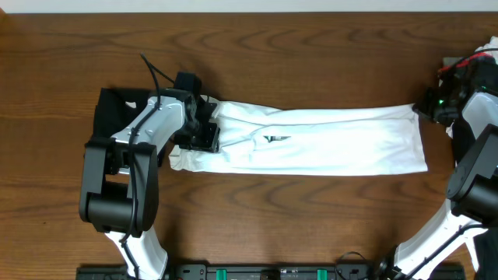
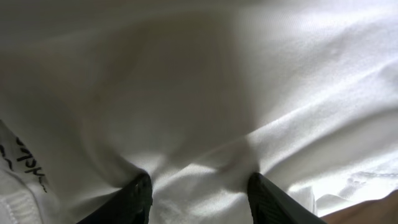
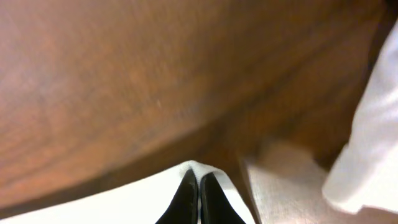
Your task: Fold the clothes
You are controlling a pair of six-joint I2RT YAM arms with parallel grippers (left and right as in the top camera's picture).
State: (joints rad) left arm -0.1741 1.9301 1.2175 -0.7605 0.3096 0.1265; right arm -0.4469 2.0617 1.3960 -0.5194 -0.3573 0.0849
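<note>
The white T-shirt lies on the wooden table as a long folded strip from left to right, with a small dark-green bit of print showing near its middle. My left gripper is down on the strip's left end; in the left wrist view its fingers are apart, with bunched white cloth between them. My right gripper is at the strip's far right corner. In the right wrist view its fingers are closed, pinching the cloth's corner.
A black shape, possibly a dark garment, lies under the left arm at the far left. The brown table runs around the strip. A white object shows at the right edge of the right wrist view.
</note>
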